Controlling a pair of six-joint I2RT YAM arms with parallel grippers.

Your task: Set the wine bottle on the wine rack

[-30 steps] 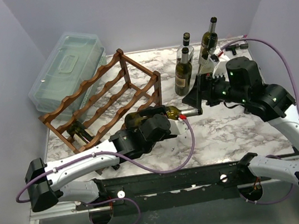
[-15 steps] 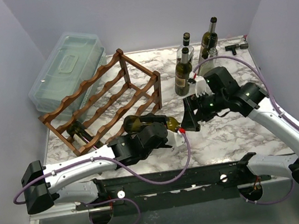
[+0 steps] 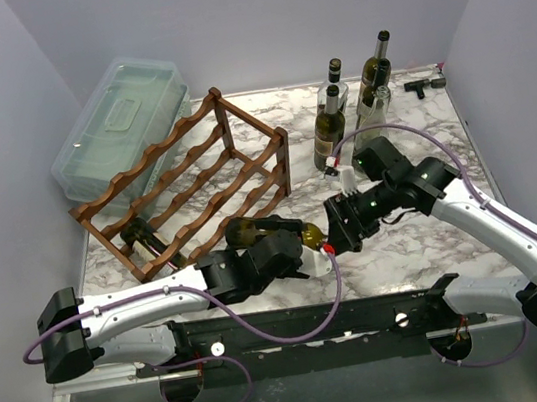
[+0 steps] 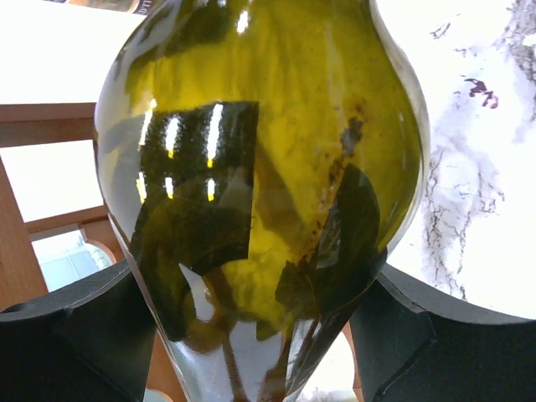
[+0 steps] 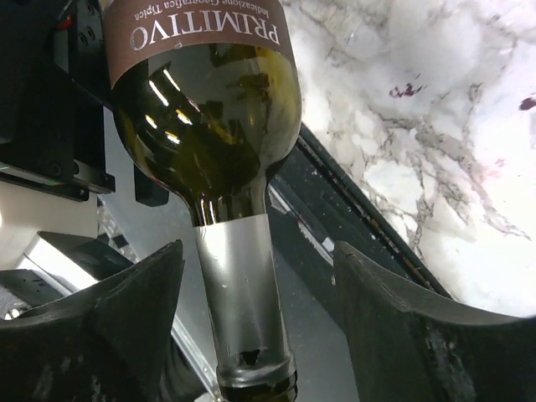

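White marble-patterned surface [image 3: 424, 228] carried a large reddish-brown wooden wine rack [image 3: 184, 178] at its left. Just before the rack's near right end, a dark green glass wine bottle [image 3: 248, 230] was held sideways, neck pointing right. The left claw [image 4: 251, 335] pinched its body; the right claw [image 5: 251, 327] stood spread around the neck, not touching it.

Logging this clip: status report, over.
Left gripper shut on wine bottle, not yet racked. Right gripper open astride its neck. Nothing between it and wine rack.

Your left gripper [image 3: 281, 250] clamps the wine bottle [image 3: 245, 231]; your right gripper [image 5: 251, 327] straddles its neck, fingers apart.
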